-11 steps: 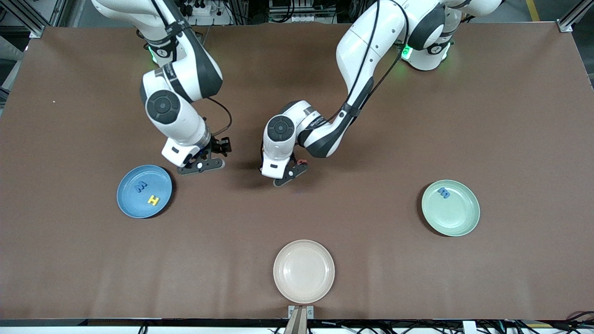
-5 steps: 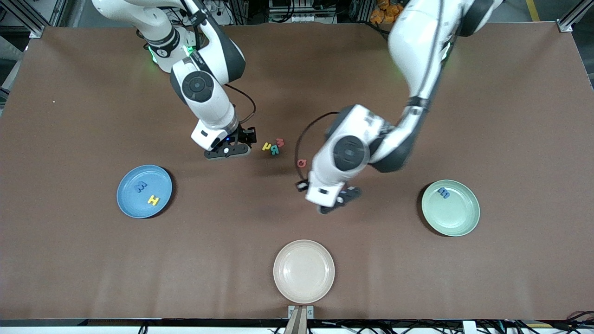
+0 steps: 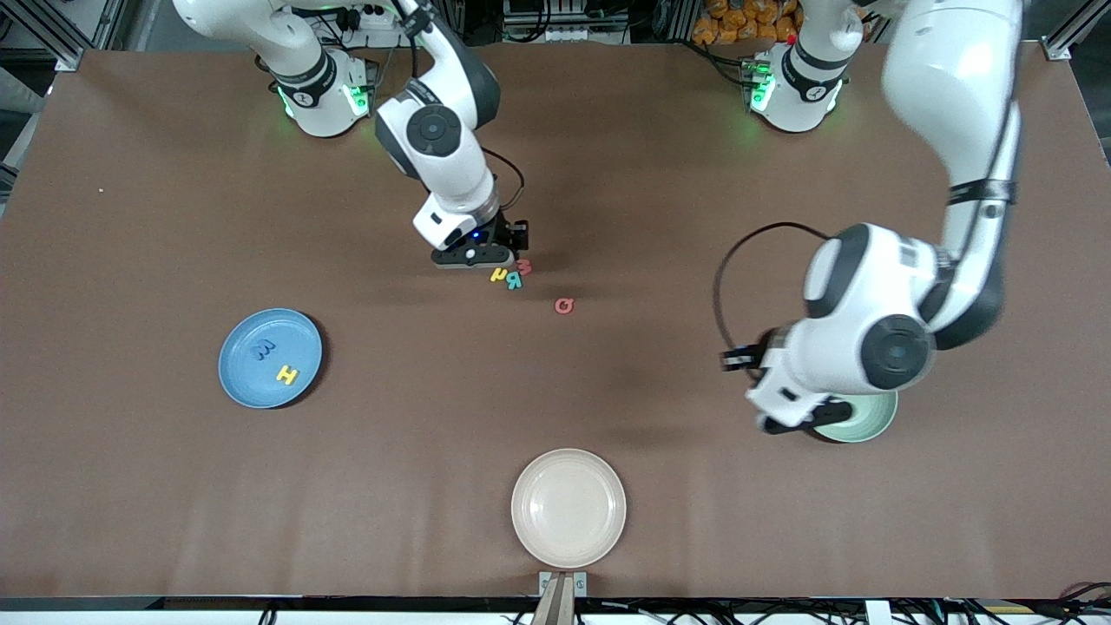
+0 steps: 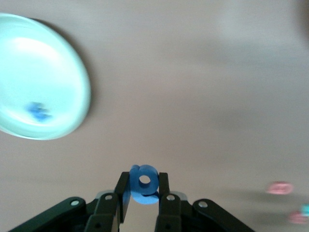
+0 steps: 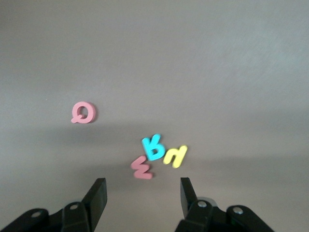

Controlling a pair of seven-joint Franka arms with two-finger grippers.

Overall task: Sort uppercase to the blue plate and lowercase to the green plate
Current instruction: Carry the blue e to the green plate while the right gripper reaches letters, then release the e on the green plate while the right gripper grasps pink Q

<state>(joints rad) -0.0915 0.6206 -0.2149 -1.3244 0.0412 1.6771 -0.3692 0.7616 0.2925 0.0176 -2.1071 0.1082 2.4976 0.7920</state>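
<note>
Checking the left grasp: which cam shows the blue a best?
Left wrist view. The blue a sits clamped between the left gripper fingers, near the green plate. In the front view the left arm's wrist hides the letter over the green plate. The right wrist view does not show it.

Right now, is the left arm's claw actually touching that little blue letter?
Touching. The left wrist view shows the left gripper with its fingers pressed against both sides of the blue letter a.
</note>
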